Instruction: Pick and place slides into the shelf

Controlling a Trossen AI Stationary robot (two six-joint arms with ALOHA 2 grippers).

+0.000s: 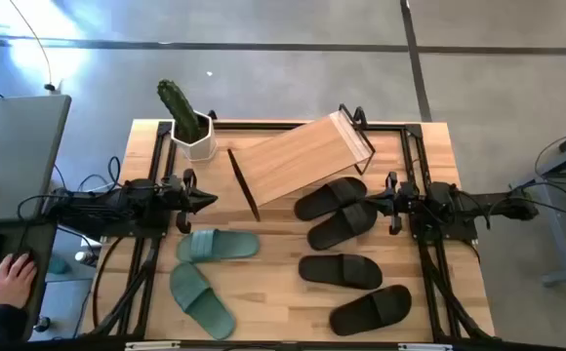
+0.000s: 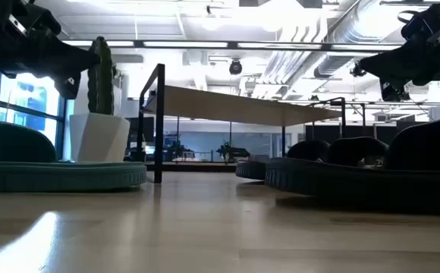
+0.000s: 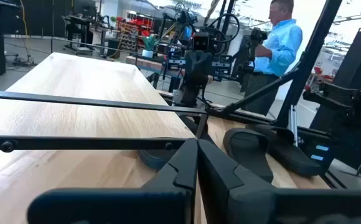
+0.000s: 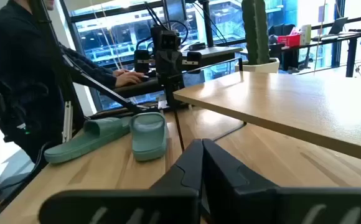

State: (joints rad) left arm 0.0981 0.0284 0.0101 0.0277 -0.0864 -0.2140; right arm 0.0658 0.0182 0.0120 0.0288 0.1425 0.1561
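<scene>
in left wrist view: person [image 3: 280, 43] beyond shelf [image 3: 75, 93].

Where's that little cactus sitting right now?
In the high view, the green cactus in its white hexagonal pot stands at the table's far left corner, just left of the light wooden shelf on its black wire frame, behind the two pale green slides.

No readable text, label, brand, number or sign is showing in any of the four views. Nothing legible is appearing on the slides [image 1: 340, 271], the shelf [image 1: 303, 156] or the table [image 1: 273, 302]. In the room beyond the table, in the low and wrist views, bright panels and coloured boxes are too small and blurred to make out any lettering.
</scene>
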